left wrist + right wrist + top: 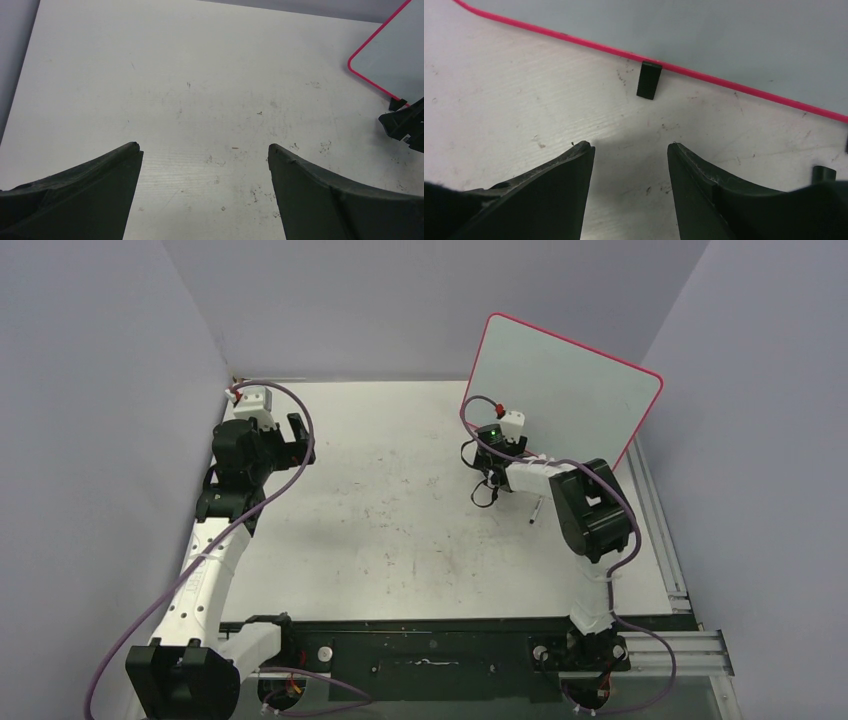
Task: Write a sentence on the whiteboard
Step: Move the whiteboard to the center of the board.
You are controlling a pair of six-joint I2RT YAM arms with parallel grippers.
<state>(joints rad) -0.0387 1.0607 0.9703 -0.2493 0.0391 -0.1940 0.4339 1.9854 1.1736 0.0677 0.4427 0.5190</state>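
The whiteboard stands on its lower edge at the far right of the worktop, its glossy pale face turned at an angle towards the arms. The right fingers hang low just in front of the board's lower left corner. In the right wrist view these fingers are spread apart with only scuffed worktop in the gap. They point at the pink-red bottom rim, near it but not touching. A small black foot juts out from under that rim straight ahead of the gap. A dark stub shows at the right edge of that view, too little of it to tell what it is. From above, the right arm's black elbow link covers the board's lower right edge, and a purple cable loops across its lower left corner. A short, slender white pen with a black cap lies on the worktop between the right fingers and that elbow. The left fingers are over at the far left, well apart from the board. In the left wrist view they gape wide and empty over stained worktop. The board's rounded corner shows at the upper right of that view, with the same black foot below it and part of the right arm's black end just beside that foot.
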